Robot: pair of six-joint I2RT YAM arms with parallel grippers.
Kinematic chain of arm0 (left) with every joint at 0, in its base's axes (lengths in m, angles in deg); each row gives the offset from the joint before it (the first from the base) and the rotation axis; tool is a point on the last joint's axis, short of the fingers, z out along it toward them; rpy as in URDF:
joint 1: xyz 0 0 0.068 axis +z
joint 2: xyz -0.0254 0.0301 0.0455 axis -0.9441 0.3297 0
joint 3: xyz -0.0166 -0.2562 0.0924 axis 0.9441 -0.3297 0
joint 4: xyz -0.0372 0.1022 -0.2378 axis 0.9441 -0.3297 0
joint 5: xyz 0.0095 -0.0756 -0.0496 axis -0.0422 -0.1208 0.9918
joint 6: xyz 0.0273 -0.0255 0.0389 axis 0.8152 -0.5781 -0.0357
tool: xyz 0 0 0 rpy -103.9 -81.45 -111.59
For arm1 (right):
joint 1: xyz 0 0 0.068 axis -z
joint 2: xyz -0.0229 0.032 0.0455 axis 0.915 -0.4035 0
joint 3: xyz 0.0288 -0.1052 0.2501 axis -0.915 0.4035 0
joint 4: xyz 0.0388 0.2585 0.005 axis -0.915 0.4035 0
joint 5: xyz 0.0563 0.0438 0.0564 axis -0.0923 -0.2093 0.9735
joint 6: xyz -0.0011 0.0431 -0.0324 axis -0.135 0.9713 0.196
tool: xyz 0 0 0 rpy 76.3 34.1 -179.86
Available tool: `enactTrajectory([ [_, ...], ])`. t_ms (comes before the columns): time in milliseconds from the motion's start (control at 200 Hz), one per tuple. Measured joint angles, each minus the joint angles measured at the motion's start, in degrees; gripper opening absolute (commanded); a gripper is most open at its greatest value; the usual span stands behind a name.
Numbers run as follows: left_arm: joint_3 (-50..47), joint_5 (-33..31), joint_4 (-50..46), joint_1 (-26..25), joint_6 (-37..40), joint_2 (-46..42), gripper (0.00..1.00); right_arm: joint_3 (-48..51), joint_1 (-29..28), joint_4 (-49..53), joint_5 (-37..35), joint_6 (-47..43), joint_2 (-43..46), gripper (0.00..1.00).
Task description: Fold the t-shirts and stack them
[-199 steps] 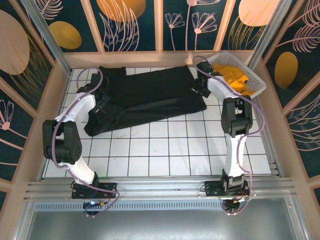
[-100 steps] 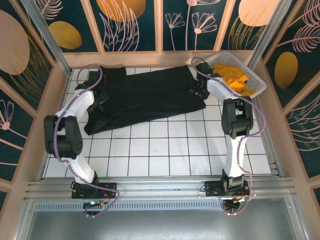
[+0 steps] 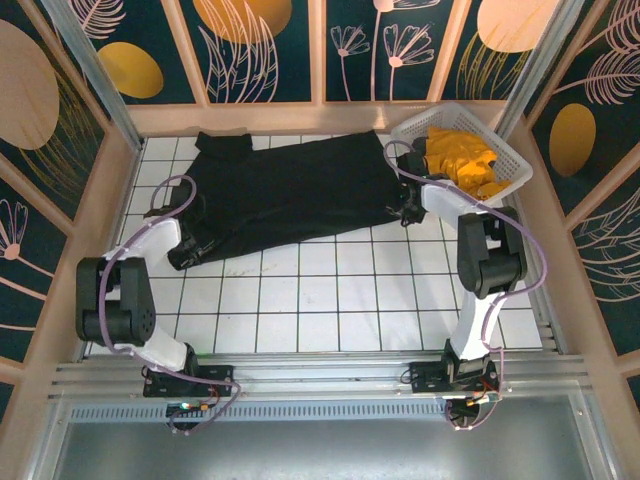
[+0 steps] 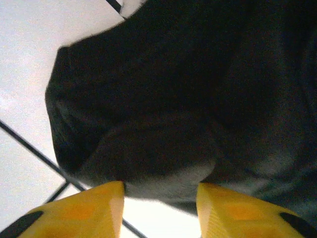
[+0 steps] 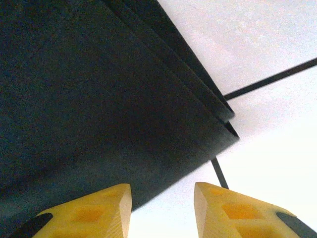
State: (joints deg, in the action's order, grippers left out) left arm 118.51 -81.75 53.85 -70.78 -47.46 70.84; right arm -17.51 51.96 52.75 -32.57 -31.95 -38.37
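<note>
Across the far half of the counter (image 3: 330, 300) the black t-shirt (image 3: 290, 190) lies flatter than a second ago — both arms have let it go and come back toward the near edge. Your left pincer (image 4: 158, 210) stands partly open with nothing in it, a rumpled cloth corner just ahead. Your right pincer (image 5: 162, 208) is the same, facing neat layered edges. So one fold looks finished, I think, and the next can begin. The shirt's long axis runs left to right, its left end slanting nearer to the bases — which end is the collar, you cannot tell. The orange-yellow t-shirts (image 3: 465, 160) wait in the basket (image 3: 425, 117).
</note>
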Motion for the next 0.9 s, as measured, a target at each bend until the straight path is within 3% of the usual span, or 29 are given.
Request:
enactTrajectory([
  [240, 5.03, -2.99, 2.64, 7.82, 2.86, 10.29, 0.32, -4.61, 0.00, 0.61, -3.41, -1.38, -7.52, 0.35],
  [455, 8.83, -4.72, 3.89, 9.09, 5.75, 13.62, 0.32, -5.09, -0.02, 0.61, -4.33, -1.77, -7.93, 0.35],
  [551, 8.87, -5.01, 3.43, 9.09, 5.79, 13.62, 0.37, -4.76, -0.09, 0.59, -4.44, -1.86, -7.63, 0.35],
  [721, 7.26, -5.88, 0.15, 9.64, 4.92, 7.89, 0.40, -3.39, -0.94, 2.32, -4.81, -2.60, -4.31, 0.35],
  [901, 6.51, 0.55, 0.46, 9.05, 0.94, -2.38, 0.38, -3.98, -3.06, 2.40, -4.44, -2.84, -1.53, 0.35],
])
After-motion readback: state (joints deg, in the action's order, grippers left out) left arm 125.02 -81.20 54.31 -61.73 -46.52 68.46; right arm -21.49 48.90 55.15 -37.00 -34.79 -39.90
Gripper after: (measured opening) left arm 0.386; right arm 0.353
